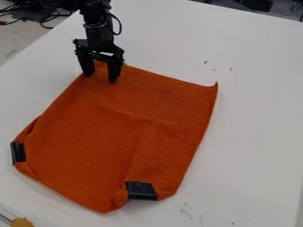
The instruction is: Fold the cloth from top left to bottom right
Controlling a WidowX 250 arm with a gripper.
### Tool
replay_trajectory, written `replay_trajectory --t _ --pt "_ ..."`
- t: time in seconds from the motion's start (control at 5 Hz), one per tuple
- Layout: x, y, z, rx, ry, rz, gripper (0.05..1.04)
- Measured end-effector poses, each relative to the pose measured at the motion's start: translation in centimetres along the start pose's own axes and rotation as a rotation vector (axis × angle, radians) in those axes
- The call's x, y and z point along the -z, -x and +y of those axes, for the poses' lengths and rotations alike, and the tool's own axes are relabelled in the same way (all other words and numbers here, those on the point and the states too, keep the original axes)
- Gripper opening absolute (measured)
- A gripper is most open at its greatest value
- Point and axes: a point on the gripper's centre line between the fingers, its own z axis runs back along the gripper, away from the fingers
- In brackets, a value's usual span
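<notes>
The gripper (100,79) hangs over the top left corner of the orange cloth (95,142), its two fingers apart, with cloth visible between them. I cannot tell whether the fingertips touch the cloth. The cloth lies mostly spread out, with light creases across its middle and a slightly raised corner at the upper right. Its lower edges are partly folded in around a black clip-like piece (18,152) at the left and another black piece (141,190) near the bottom.
The white table (254,111) extends around the cloth, with small dark marks on its surface. Black cables (29,15) lie beyond the table edge at the upper left. A yellowish-brown object (22,222) sits at the lower left corner.
</notes>
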Motion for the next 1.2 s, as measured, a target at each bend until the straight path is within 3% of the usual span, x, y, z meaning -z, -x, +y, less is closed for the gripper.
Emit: replay_trajectory --t 0.2,0.4,0.6,0.8,1.2 --pt "-1.7 -1.5 1.5 -0.013 -0.034 -0.034 1.001" --pt "-1.3 -1.3 1.5 -0.031 -0.034 -0.034 1.001" --pt "0.7 -1.4 1.0 -0.051 0.023 -0.044 1.001" --pt "1.0 -1.5 0.9 -0.052 0.049 -0.044 0.946" --pt "1.5 -1.6 0.9 -0.052 0.059 -0.041 0.389"
